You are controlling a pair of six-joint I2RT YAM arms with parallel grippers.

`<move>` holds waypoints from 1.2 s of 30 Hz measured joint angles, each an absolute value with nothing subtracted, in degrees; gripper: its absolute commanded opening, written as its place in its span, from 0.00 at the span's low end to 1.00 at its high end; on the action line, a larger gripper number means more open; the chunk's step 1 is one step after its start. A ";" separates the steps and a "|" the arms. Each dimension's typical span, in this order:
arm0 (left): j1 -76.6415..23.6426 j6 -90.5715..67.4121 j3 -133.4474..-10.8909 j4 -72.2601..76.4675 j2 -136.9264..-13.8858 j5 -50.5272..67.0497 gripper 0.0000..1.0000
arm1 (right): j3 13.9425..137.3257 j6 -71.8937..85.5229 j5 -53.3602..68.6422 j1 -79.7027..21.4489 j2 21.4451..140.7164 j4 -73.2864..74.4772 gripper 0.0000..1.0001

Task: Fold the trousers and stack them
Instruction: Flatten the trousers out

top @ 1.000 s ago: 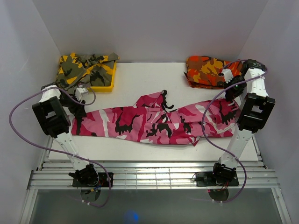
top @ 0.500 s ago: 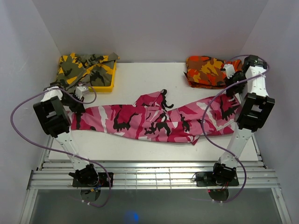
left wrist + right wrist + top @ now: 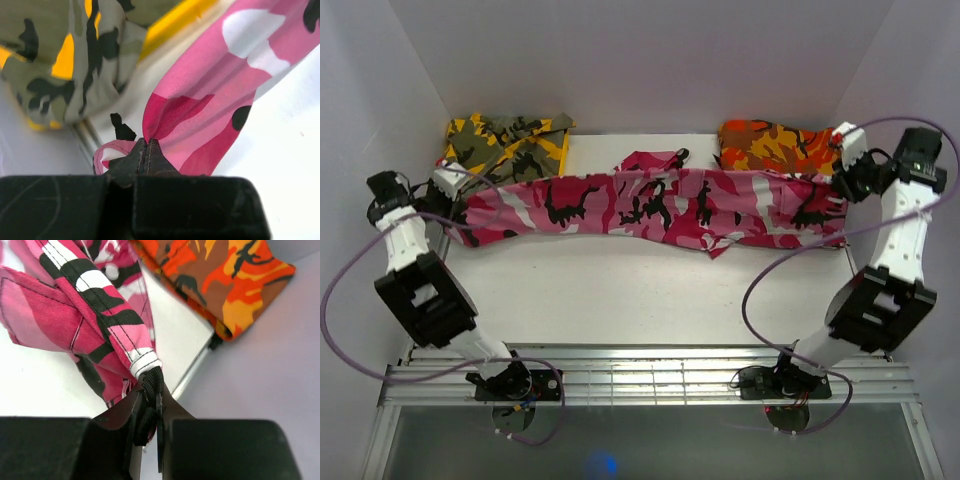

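Observation:
The pink, white and black camouflage trousers (image 3: 650, 205) hang stretched lengthwise above the table, lifted between both arms. My left gripper (image 3: 448, 205) is shut on their left end at the left edge. In the left wrist view the pink cloth (image 3: 210, 110) rises from the closed left gripper (image 3: 145, 147). My right gripper (image 3: 842, 180) is shut on their right end. In the right wrist view the black-and-white band of the trousers (image 3: 125, 340) runs into the closed right gripper (image 3: 152, 385). A flap of the trousers droops at the lower middle.
A yellow tray (image 3: 552, 150) with a yellow-olive camouflage garment (image 3: 495, 140) sits at the back left. An orange-red camouflage garment (image 3: 775, 145) lies folded at the back right. White walls close in on both sides. The white table (image 3: 640, 290) has a slatted rail at its near edge.
My left gripper closed on the trousers' left end. Both arms then lifted and swung outward and back, pulling the trousers off the table into a taut straight band.

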State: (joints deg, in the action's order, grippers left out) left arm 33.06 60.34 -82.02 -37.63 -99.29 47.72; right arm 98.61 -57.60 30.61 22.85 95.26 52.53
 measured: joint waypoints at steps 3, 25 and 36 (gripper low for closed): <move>37.93 66.65 -68.10 -35.31 -85.91 49.67 0.00 | 79.90 -66.41 34.24 28.62 79.53 46.94 0.08; 40.10 79.85 -70.61 -51.31 -83.05 48.07 0.89 | 77.06 -89.73 34.39 38.48 78.30 54.52 0.96; 13.08 53.25 -81.03 -42.28 -96.53 45.25 0.85 | 70.52 -92.20 30.09 34.76 76.55 59.83 0.93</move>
State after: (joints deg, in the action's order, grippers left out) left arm 13.08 53.25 -81.03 -42.28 -96.53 45.25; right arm 70.52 -92.20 30.09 34.76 76.55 59.83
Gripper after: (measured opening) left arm 0.849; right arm 0.868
